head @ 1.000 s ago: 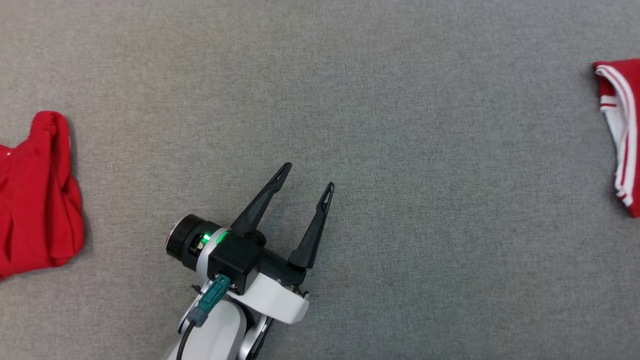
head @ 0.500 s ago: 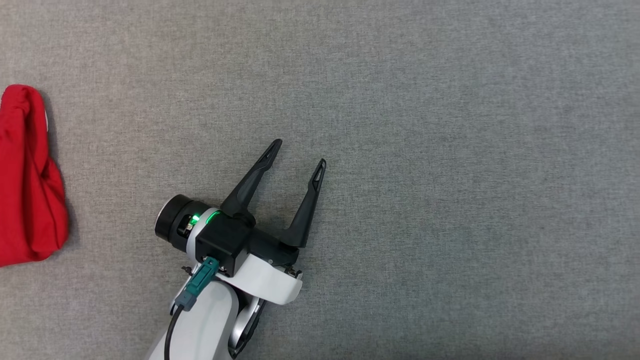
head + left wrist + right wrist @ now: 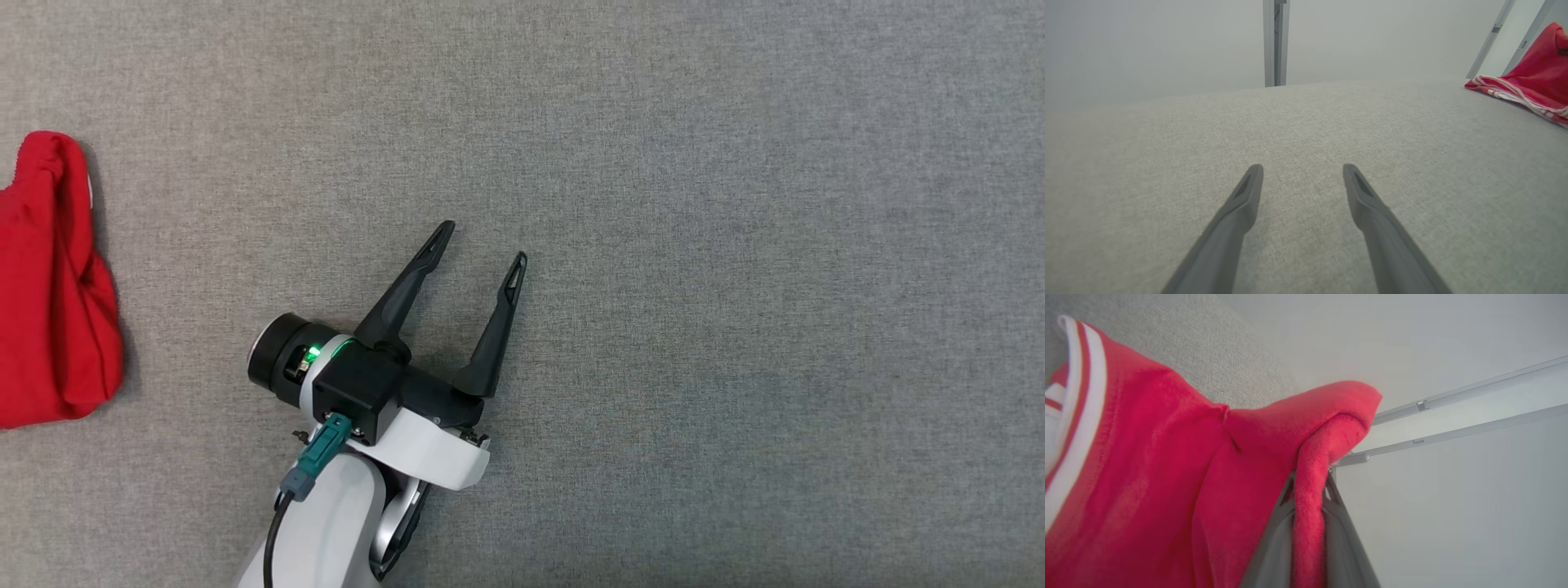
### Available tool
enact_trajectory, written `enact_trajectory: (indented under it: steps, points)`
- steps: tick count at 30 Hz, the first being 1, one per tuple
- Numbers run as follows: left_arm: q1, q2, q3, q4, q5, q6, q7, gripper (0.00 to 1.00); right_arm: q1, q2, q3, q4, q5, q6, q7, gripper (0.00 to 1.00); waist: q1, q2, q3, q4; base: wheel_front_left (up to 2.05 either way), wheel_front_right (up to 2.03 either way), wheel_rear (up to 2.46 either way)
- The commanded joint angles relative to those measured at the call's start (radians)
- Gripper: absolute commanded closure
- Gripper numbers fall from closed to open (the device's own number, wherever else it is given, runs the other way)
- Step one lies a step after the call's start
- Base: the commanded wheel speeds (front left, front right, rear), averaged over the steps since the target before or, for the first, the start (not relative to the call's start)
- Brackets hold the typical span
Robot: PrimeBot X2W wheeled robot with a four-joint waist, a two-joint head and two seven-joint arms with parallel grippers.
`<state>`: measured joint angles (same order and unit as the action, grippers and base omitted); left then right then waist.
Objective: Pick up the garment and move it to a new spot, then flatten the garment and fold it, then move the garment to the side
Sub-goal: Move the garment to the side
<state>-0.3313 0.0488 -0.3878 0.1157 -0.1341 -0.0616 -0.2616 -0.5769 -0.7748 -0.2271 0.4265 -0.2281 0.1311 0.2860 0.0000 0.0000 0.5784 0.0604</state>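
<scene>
The right pincer (image 3: 1310,486) is clamped on a fold of the red garment (image 3: 1147,457), with the cloth bunched in its grip and draped over its tips. The garment's white-striped trim (image 3: 1081,375) shows at the left of that wrist view, with grey worktop (image 3: 735,245) behind it.

The left pincer (image 3: 482,243) is spread wide and holds nothing, over bare worktop near the middle of the head view. In its wrist view the garment sits far off at the upper right. The striped edge lies on the worktop while the rest rises, so the garment seems partly lifted and not yet clear. Another red cloth (image 3: 49,286) lies crumpled at the head view's left edge, well apart from the left pincer. I cannot tell whether it belongs to this task.

On this showing the job is in its first step: the garment is gripped, and the carry to a new spot is at most begun. Flattening, folding and the move to the side are all left to do.
</scene>
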Motion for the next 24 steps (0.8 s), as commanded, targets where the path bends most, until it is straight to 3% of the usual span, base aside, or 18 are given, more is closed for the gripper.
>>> enact_trajectory:
  steps: [1,2,3,16,20,24]
  points:
    - [0.009,0.004,0.006,0.006,-0.007,-0.003,-0.004,0.00,0.019,0.009,-0.017,-0.022,0.007,-0.001,0.015,1.00,0.0000,0.0000,-0.007,0.001,0.00,0.00,0.00]
    - [0.011,0.004,0.006,0.006,-0.008,-0.002,-0.004,0.00,0.029,0.012,-0.022,-0.038,0.006,-0.001,0.022,0.97,0.0000,0.0000,-0.010,0.001,0.00,0.00,0.00]
    - [0.012,0.004,0.007,0.007,-0.010,-0.001,-0.004,0.00,0.036,0.015,-0.029,-0.057,0.005,-0.001,0.024,0.00,0.0000,0.0000,-0.013,0.002,0.00,0.00,0.00]
    - [0.039,0.004,-0.004,0.015,-0.019,0.014,-0.004,0.00,0.112,0.052,-0.061,-0.214,0.066,-0.001,0.107,0.00,0.0000,0.0000,-0.074,0.011,0.00,0.00,0.00]
    - [0.048,0.004,-0.002,0.021,-0.021,0.019,-0.004,0.00,0.107,0.075,-0.043,-0.262,0.094,-0.001,0.083,0.00,0.0000,0.0000,-0.107,0.012,0.00,0.00,0.00]
    - [0.068,0.004,-0.001,0.030,-0.019,0.024,-0.004,0.00,0.083,0.150,-0.029,-0.288,0.154,-0.001,0.003,0.00,0.0000,0.0000,-0.174,0.014,0.00,0.00,0.00]
